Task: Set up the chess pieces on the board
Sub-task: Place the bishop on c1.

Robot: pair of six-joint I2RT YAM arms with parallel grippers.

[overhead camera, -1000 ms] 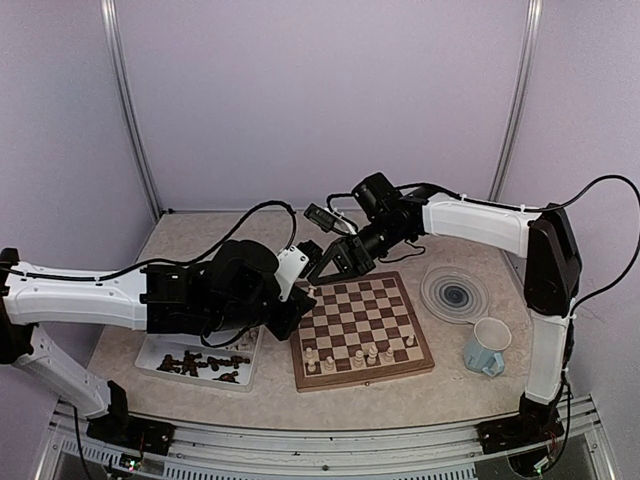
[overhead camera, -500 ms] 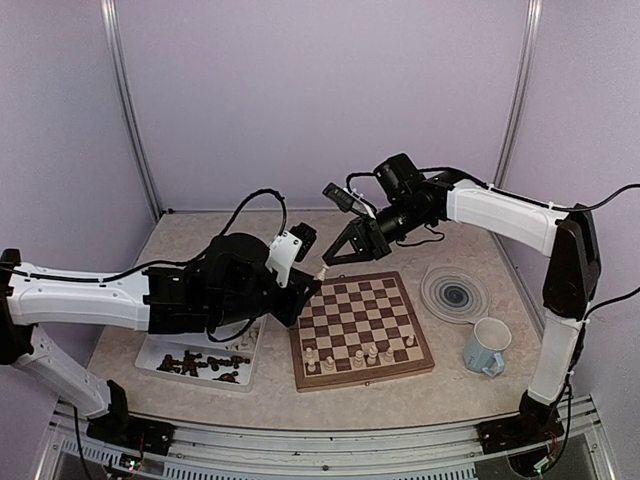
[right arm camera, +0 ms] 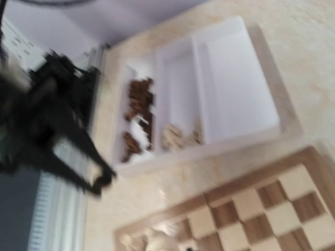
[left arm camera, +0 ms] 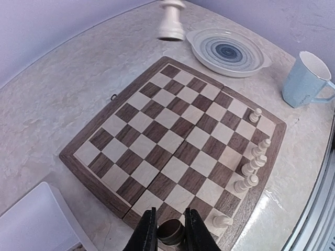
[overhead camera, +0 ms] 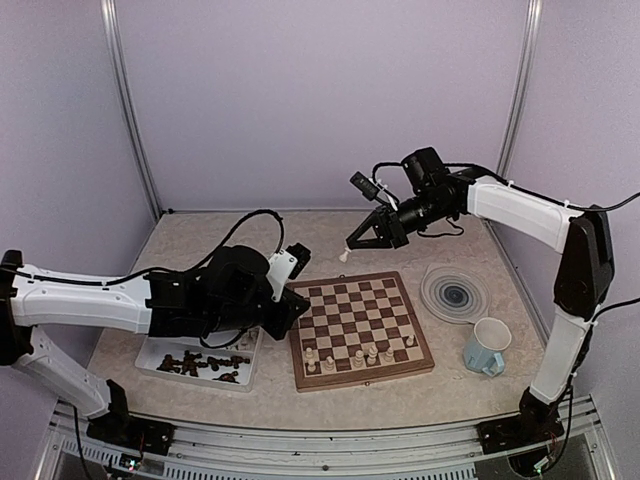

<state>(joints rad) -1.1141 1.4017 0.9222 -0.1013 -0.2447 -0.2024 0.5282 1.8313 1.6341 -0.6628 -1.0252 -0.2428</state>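
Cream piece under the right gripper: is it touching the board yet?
Apart. The left wrist view shows the cream piece hanging beyond the far corner of the board, with a strip of table visible between them.

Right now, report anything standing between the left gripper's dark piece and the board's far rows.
Nothing on the board: its far rows are bare, pale pieces line the near edge. But the right gripper, holding a pale piece, hangs near the far edge.

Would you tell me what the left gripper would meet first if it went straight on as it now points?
Probably the board, its corner squares ahead of the left gripper; the dark piece in its jaws would touch first, though depth is unclear.
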